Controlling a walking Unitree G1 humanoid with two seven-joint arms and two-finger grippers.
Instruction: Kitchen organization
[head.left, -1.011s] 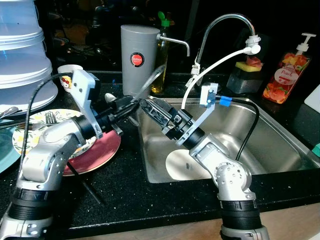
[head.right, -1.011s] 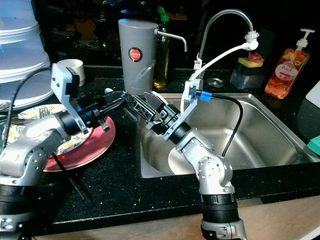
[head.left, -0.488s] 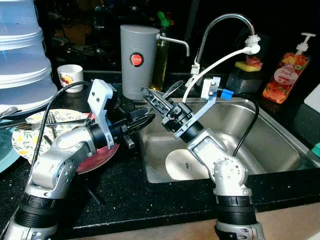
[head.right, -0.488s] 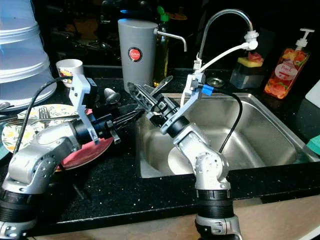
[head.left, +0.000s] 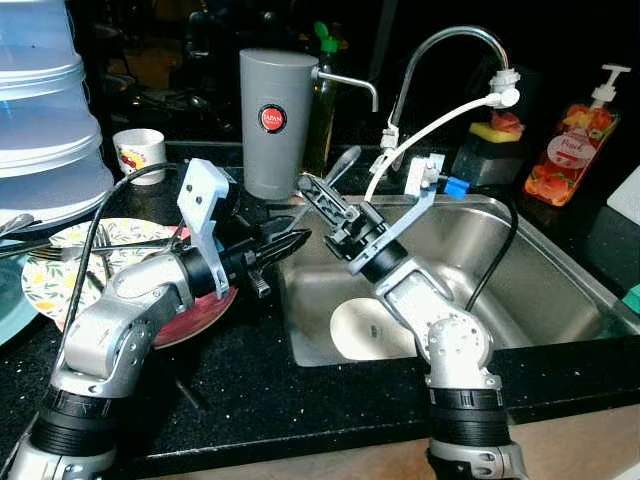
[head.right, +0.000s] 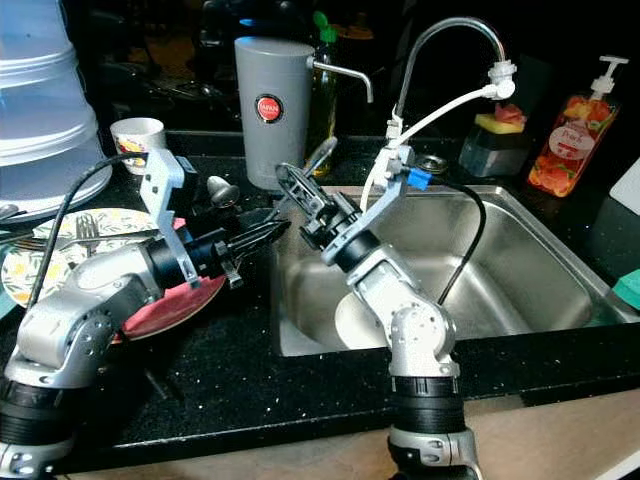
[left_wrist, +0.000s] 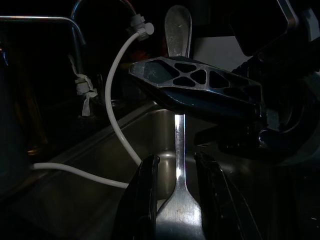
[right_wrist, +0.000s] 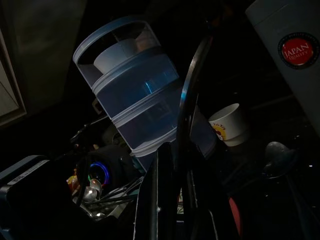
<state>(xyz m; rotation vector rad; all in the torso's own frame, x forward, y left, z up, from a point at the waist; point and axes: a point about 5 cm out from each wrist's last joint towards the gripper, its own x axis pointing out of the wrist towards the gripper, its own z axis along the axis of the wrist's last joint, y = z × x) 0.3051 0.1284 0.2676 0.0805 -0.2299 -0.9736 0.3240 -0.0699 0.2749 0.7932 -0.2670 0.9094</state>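
Black speckled worktop (head.left: 330, 395) runs along a steel sink (head.left: 560, 290). Over the sink's left rim, the right pincer (head.left: 322, 198) is clamped on a metal fork (head.left: 340, 165) whose handle points up toward the grey flask (head.left: 272, 120). Just beside it, the left pincer (head.left: 290, 243) points at the fork, fingers slightly apart. Behind the left arm lies a red plate (head.left: 205, 310).

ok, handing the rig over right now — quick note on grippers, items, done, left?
Right gripper: shut on a fork, raised over the sink's left edge.
Left gripper: empty, pointing at the fork beside the sink rim; open or shut unclear.
Red plate and floral plate with fork sit on the counter to the left; white plate lies in the sink.
Done: fork picked up.
Left: place the fork, sort the dishes.
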